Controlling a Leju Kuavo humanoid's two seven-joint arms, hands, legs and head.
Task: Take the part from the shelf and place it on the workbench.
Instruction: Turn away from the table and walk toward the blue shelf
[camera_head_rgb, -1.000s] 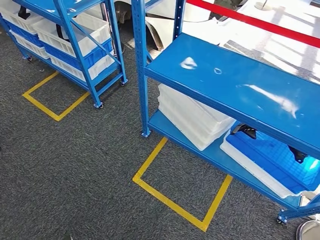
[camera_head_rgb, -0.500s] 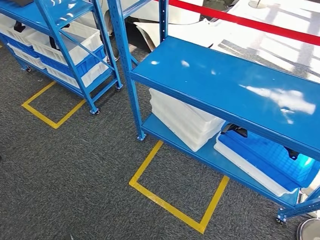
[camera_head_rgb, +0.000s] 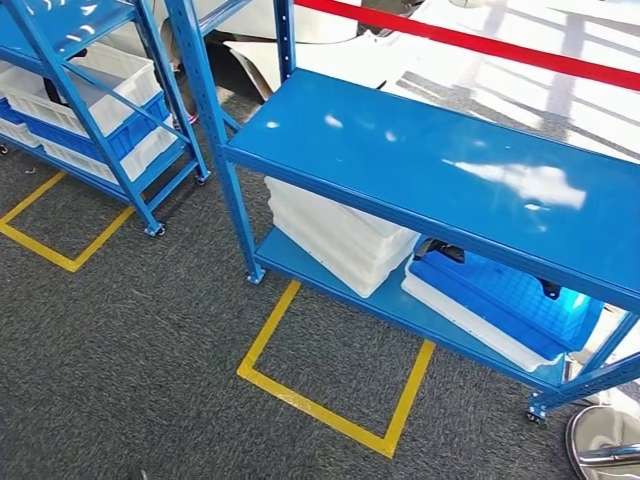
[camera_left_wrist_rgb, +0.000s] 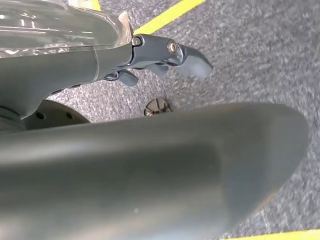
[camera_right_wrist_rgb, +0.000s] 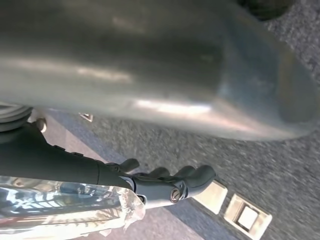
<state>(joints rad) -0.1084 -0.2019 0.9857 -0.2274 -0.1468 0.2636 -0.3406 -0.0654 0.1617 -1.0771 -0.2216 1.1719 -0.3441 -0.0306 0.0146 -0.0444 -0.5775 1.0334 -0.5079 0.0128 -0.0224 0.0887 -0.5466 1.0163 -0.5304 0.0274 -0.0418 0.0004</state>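
Note:
A blue two-level rack (camera_head_rgb: 423, 150) stands ahead with a bare top shelf. On its lower shelf lies a stack of white trays (camera_head_rgb: 332, 235), and beside it a blue tray (camera_head_rgb: 498, 300) nested in a white one. Black parts (camera_head_rgb: 441, 250) lie at that tray's back edge, half hidden under the top shelf. My left hand (camera_left_wrist_rgb: 166, 52) hangs over the grey carpet with its fingers stretched out and nothing in them. My right hand (camera_right_wrist_rgb: 173, 182) hangs the same way, holding nothing.
A second blue rack (camera_head_rgb: 113, 100) with white and blue bins stands at the far left. Yellow tape squares (camera_head_rgb: 324, 400) mark the carpet before each rack. A red barrier band (camera_head_rgb: 468, 40) runs behind. A silver rounded part (camera_head_rgb: 604, 445) shows at the lower right corner.
The camera has moved: the whole scene has slid to the left, and the near rack now sits more in the middle. Nothing on the racks has shifted.

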